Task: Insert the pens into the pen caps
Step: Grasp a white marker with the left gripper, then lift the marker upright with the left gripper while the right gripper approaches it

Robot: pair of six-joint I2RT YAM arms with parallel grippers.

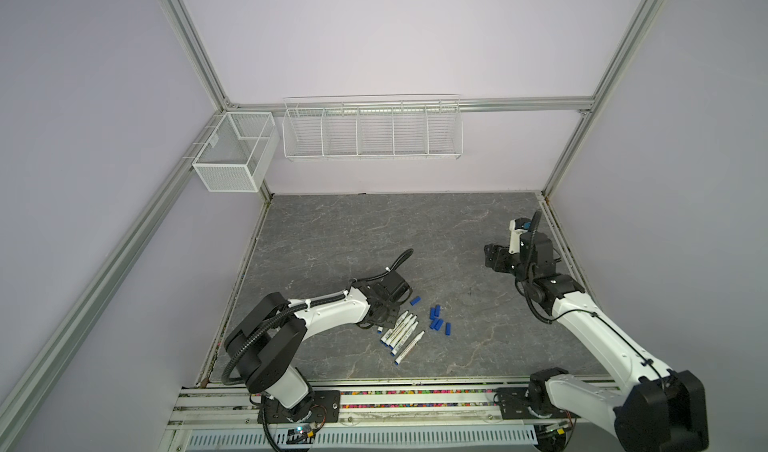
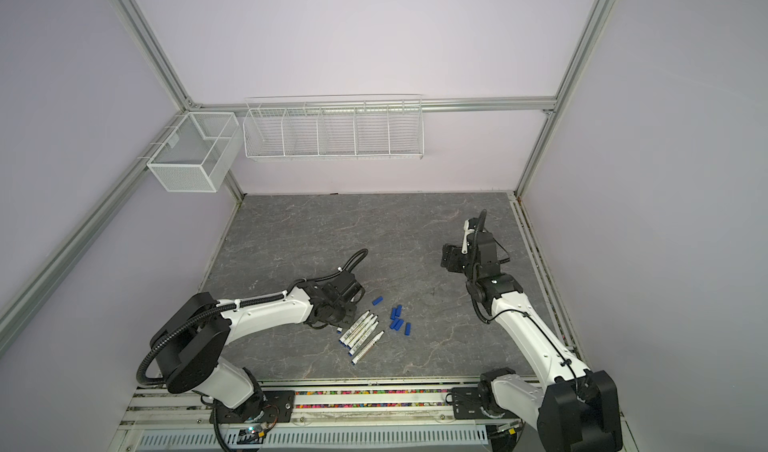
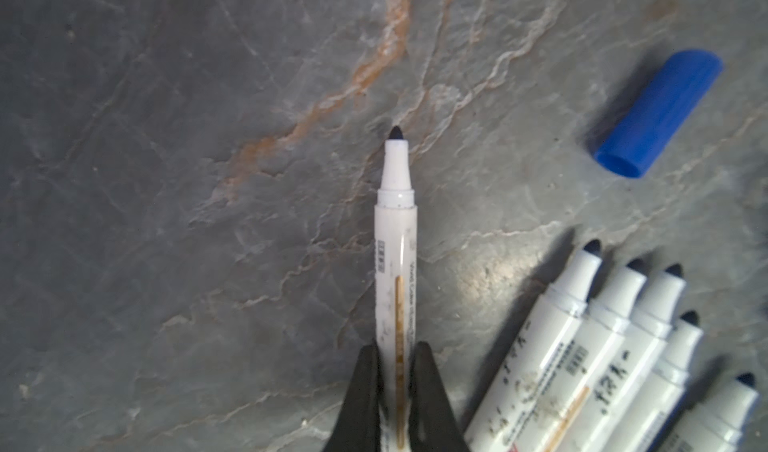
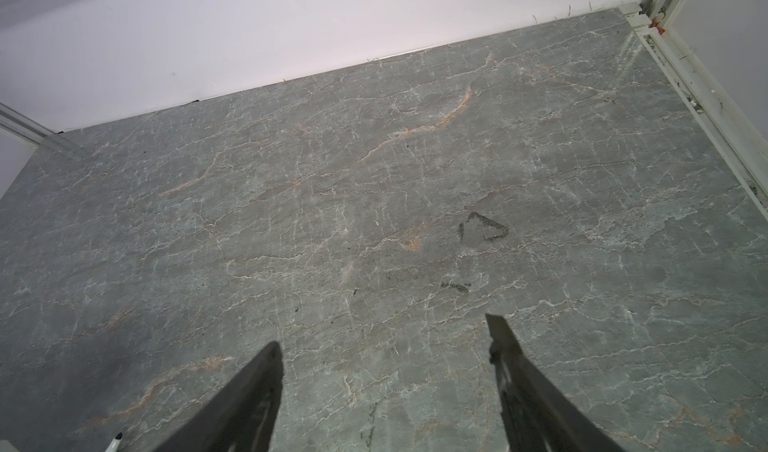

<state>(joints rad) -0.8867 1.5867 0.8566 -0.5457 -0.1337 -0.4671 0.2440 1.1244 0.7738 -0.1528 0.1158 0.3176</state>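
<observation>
Within the left end effector [image 3: 397, 348], one pen [image 3: 396, 242] points tip-first straight outward.

We see our left arm [image 1: 332, 311] and right arm [image 1: 590, 329] clad in glossy white shells dotted with small screws, joined by bulky black housings, with a ribbed black hose [image 1: 400, 259] tied on by white zip ties behind the left tool [image 3: 395, 346], and flat, dark, pointed fingers [image 4: 253, 396] on the right tool [image 4: 382, 329].
</observation>
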